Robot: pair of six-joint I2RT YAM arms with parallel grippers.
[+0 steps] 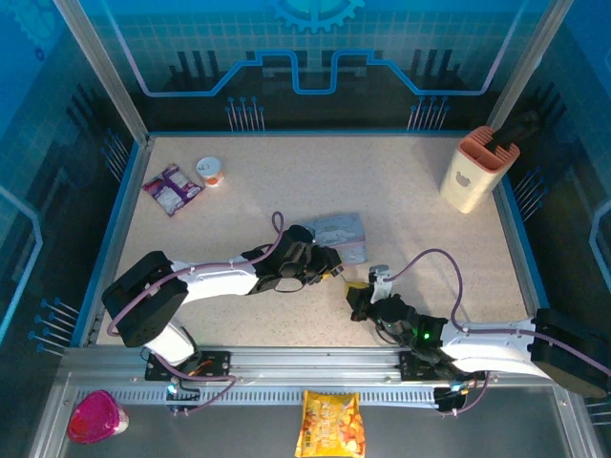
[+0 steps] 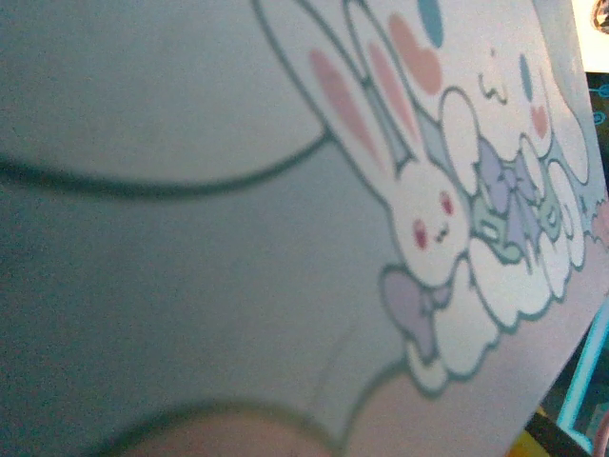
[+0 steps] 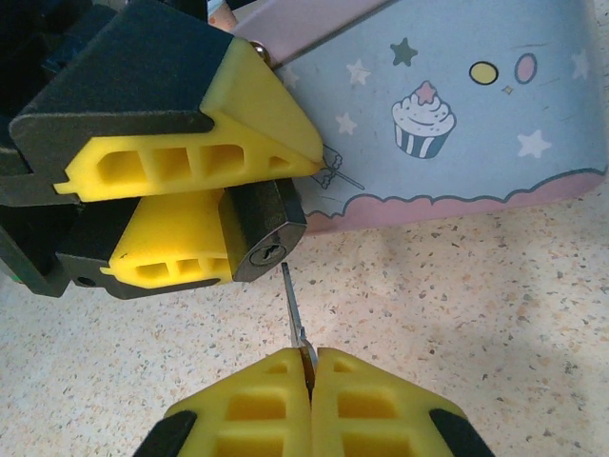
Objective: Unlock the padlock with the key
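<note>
My left gripper (image 1: 325,265) is shut on the small dark padlock (image 3: 262,228), gripped between its yellow fingers (image 3: 190,162) just above the table. The padlock's keyhole faces my right wrist camera. My right gripper (image 3: 309,367) is shut on the key (image 3: 293,305), whose thin shaft sticks up from between the pads. The key's tip stands just below and slightly right of the keyhole, a small gap apart, outside it. In the top view the right gripper (image 1: 358,296) sits close to the left one at the table's middle front.
The pale blue cartoon tin box (image 1: 339,232) lies right behind the padlock and fills the left wrist view as the tin box (image 2: 190,238). A peach holder (image 1: 474,169) stands at the back right. A purple packet and a small cup (image 1: 209,171) lie at the back left.
</note>
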